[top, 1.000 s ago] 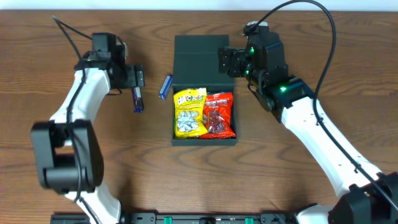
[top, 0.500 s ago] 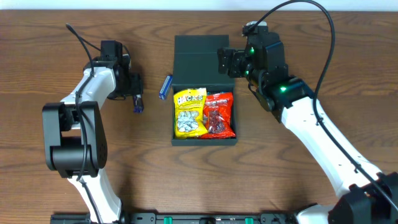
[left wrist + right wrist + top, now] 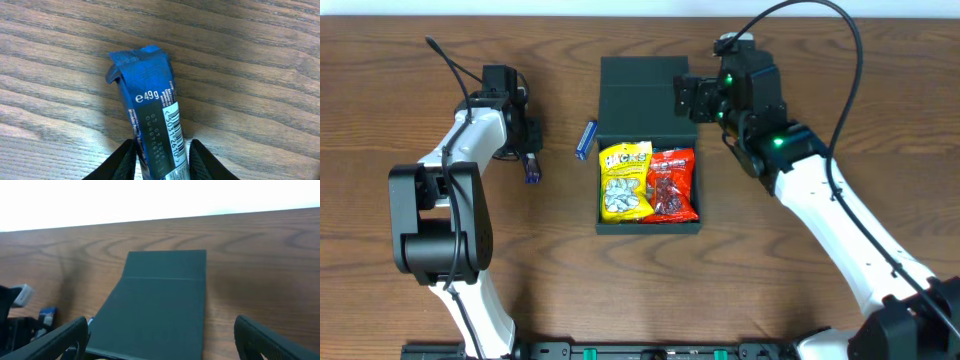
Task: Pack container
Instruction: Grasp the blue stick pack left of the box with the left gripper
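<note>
My left gripper (image 3: 530, 158) is on the left side of the table (image 3: 380, 120), well apart from the container. Its two fingers (image 3: 122, 160) are pressed on both sides of a blue bar (image 3: 150, 95), so it has the bar pinched tight. The far end of the bar sticks out past my fingers over the wood. I cannot tell if the bar touches the table or hangs just above it.

A second blue bar (image 3: 586, 139) lies alone on the table, just beside the top left corner of the container.

The container (image 3: 650, 229) sits in the middle of the table. Its lid (image 3: 638, 88) is flipped back and lies flat behind it. Inside, a yellow packet (image 3: 625, 180) lies on the left and a red packet (image 3: 672, 185) on the right, touching side by side.

My right gripper (image 3: 683, 99) is by the right edge of the lid. Its fingers (image 3: 70, 337) are spread wide apart and hold nothing.
</note>
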Robot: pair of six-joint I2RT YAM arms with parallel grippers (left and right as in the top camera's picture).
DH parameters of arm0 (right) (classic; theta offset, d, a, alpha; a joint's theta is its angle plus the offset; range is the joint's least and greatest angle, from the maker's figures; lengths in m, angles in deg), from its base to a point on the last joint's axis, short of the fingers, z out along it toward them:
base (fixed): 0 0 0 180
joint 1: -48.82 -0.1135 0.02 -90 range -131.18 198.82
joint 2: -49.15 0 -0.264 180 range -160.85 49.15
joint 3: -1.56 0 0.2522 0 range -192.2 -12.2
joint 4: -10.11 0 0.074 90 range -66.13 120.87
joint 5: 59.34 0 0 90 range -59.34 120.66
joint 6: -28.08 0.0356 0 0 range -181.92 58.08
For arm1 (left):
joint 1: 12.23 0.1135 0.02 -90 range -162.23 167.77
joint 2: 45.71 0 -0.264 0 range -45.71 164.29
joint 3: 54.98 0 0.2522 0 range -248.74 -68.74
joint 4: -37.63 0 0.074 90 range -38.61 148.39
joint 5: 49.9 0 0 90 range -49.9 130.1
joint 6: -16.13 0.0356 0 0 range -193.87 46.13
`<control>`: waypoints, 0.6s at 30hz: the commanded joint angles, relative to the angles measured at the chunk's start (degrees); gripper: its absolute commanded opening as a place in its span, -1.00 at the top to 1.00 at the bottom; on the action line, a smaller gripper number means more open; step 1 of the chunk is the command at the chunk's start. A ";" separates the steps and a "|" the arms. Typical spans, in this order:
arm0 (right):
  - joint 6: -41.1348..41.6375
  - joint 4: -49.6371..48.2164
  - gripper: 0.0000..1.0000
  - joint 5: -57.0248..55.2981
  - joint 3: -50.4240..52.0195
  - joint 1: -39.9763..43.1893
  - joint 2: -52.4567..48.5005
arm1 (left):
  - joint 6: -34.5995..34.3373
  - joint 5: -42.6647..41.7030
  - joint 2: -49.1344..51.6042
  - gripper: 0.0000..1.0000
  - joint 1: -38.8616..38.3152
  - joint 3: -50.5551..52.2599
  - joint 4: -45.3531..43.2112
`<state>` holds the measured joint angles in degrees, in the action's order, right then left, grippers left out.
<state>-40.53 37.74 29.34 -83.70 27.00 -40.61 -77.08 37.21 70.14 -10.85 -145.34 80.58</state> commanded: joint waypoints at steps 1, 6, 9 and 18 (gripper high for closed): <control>-0.87 -0.15 -0.85 -1.01 -0.09 2.32 0.33 | -0.24 1.01 0.00 0.31 -0.02 -1.42 0.59; -0.87 -0.15 -0.86 -1.03 -0.09 5.03 1.64 | -0.20 1.01 -3.80 0.32 -0.04 -2.91 2.84; -0.87 -0.13 -0.86 -1.01 -0.09 6.21 2.34 | 0.02 0.98 -7.10 0.31 -0.04 -3.28 3.34; -0.87 -0.13 -0.88 -1.01 -0.09 8.09 3.19 | -0.02 0.55 -14.38 0.17 -3.85 -3.28 6.60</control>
<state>-40.53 37.71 28.81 -83.70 34.26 -38.47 -77.27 37.53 56.46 -13.43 -147.86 86.64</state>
